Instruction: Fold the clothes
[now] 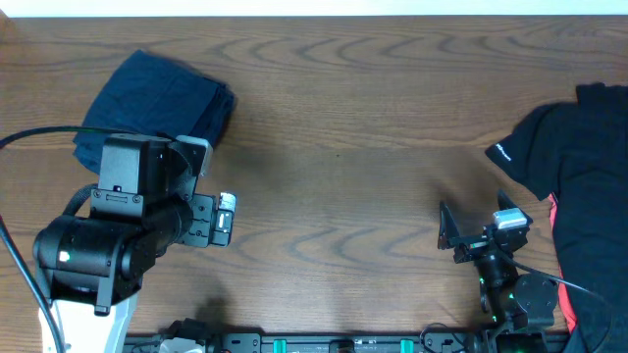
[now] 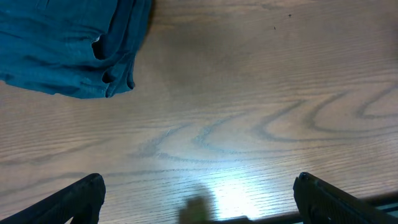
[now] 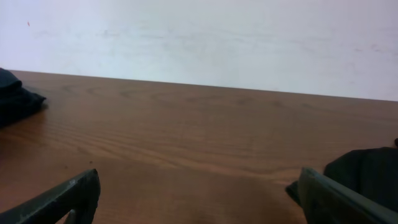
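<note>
The wooden worktop [image 1: 343, 127] filled the overhead view, bare through its middle. A black garment [image 1: 584, 147] with a small white logo and a red strip lay rumpled at the right edge, running out of the picture; which kind of garment it was could not be told. The left arm [image 1: 88, 255], bulky and black, stood at the near-left corner and reached toward the far edge. The shorts [image 1: 162, 98], dark blue, lay folded into a compact bundle near the far-left corner, just beyond that arm and partly hidden by it; the left wrist view showed their stacked layers and hems at the bundle's edge, resting flat on the wood. The smaller right arm [image 1: 515, 294] sat at the near edge toward the right, just beside the black garment. The left gripper [image 2: 198, 183] had its fingers spread wide with nothing between them, only bare wood beneath, and it was apart from the shorts. The right gripper [image 3: 196, 180] was likewise spread wide and empty, low over the worktop and facing a pale wall [image 3: 199, 37], with the black garment off to its right and the shorts far off to its left.
</note>
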`<state>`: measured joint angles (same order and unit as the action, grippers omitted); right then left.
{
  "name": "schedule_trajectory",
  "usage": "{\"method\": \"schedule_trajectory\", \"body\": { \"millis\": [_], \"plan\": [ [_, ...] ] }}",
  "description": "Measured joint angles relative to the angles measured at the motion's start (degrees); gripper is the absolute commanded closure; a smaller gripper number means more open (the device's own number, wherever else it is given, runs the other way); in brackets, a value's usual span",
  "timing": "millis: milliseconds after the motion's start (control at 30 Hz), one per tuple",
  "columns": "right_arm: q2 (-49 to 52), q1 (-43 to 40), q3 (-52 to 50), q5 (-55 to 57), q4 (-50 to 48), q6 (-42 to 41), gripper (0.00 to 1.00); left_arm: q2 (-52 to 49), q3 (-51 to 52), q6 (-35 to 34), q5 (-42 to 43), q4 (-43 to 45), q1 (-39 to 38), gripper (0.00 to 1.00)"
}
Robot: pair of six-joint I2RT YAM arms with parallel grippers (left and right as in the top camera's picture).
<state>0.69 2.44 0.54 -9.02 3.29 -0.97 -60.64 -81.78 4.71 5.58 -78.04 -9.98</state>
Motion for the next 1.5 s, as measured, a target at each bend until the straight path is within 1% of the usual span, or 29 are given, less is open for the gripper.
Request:
{"method": "schedule_trajectory", "body": {
  "millis": [700, 733, 800, 833, 967, 1100, 1167, 1300, 1500],
  "plan": [
    [0.00, 0.00, 0.00, 0.00, 0.00, 0.00, 0.01, 0.79, 0.31, 0.00, -0.02, 0.37, 0.00, 0.02],
    [0.00, 0.00, 0.00, 0.00, 0.00, 0.00, 0.01, 1.73, 1.07, 0.09, -0.26, 1.73, 0.00, 0.02],
    [0.00, 0.00, 0.00, -0.04, 0.02, 0.00, 0.01, 4.68, 3.65, 0.24, -1.11, 7.28, 0.00, 0.02],
    [0.00, 0.00, 0.00, -0.07, 0.00, 0.00, 0.01, 6.43, 5.09, 0.26, -1.38, 11.06, 0.00, 0.02],
    [0.00, 0.00, -0.02, -0.15, 0.00, 0.00, 0.01, 15.52, 14.67, 0.26, -2.14, 30.75, 0.00, 0.02],
    [0.00, 0.00, -0.02, -0.15, -0.09, 0.00, 0.01, 24.59, 26.60, 0.24, -2.36, 45.57, 0.13, 0.02],
    [0.00, 0.00, -0.04, -0.17, -0.04, 0.00, 0.01, 28.68, 32.83, 0.24, -2.21, 51.49, 0.37, 0.02],
    [0.00, 0.00, -0.04, -0.17, -0.07, 0.00, 0.01, 35.87, 42.69, 0.24, -1.27, 58.47, 1.88, 0.02],
    [0.00, 0.00, -0.04, -0.17, -0.04, 0.00, 0.01, 47.06, 51.43, 0.24, -0.83, 59.54, 4.35, 0.02]
  ]
}}
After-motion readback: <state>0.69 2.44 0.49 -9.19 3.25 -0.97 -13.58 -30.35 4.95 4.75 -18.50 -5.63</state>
